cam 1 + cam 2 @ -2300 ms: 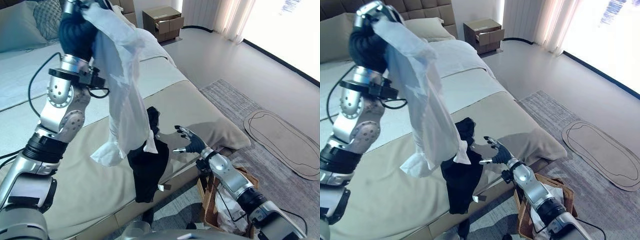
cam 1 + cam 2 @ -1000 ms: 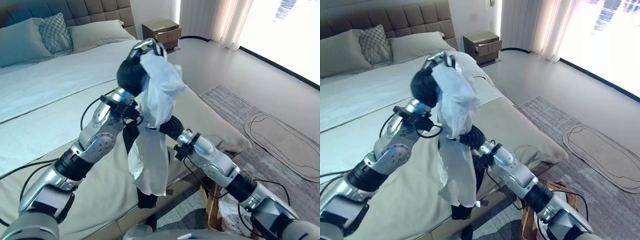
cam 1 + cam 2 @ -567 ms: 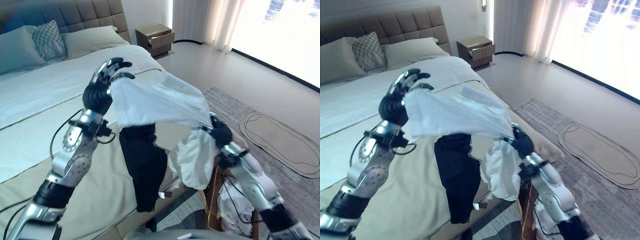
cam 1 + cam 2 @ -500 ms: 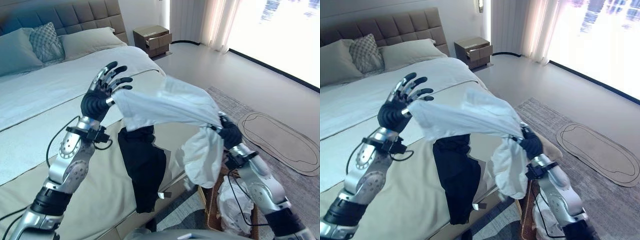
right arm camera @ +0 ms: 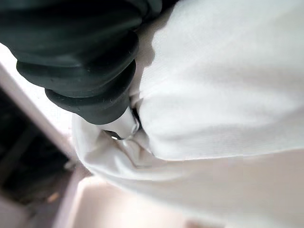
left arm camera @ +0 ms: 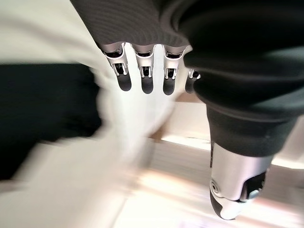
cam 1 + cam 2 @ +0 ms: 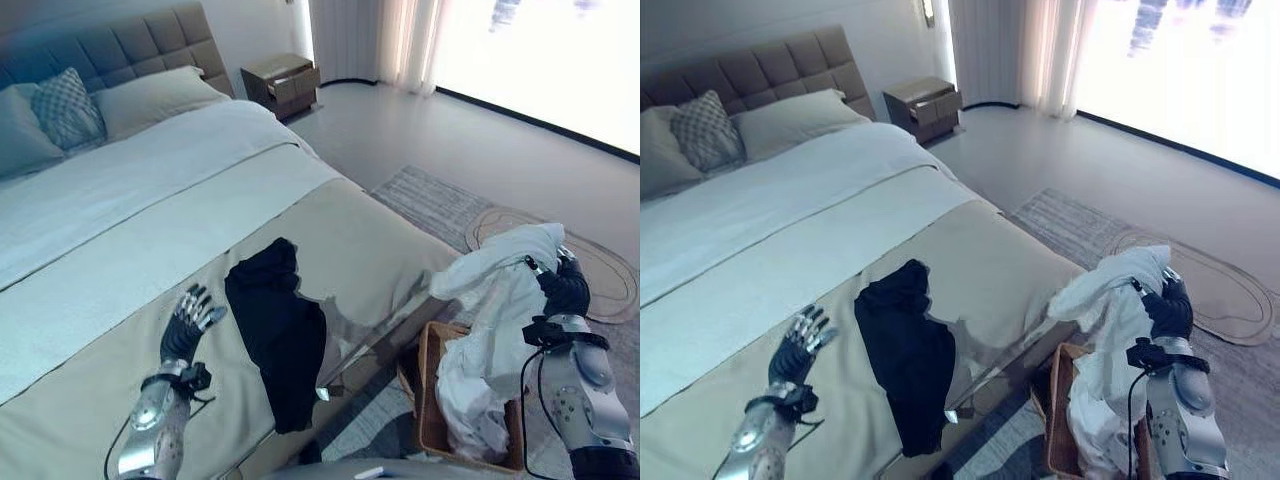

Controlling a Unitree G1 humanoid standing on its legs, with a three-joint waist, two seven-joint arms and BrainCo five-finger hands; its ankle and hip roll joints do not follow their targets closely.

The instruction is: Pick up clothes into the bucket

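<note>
The right hand (image 7: 566,290) grips a white garment (image 7: 497,300) — held above the wicker bucket (image 7: 432,400) beside the bed (image 7: 120,200), its lower part hanging inside — while the left hand (image 7: 187,320), fingers spread and empty, hovers over the bed near a black garment (image 7: 280,340).

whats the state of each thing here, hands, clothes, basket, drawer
White shirt: gripped by the right hand, hanging over the basket.
Black garment: lying on the bed, lower end draped over the edge.
Brown wicker basket: upright on the floor, holding white cloth.
Left hand: open, above the bed.
Right hand: shut on the white shirt.
Wooden nightstand drawer: pulled partly open.
</note>
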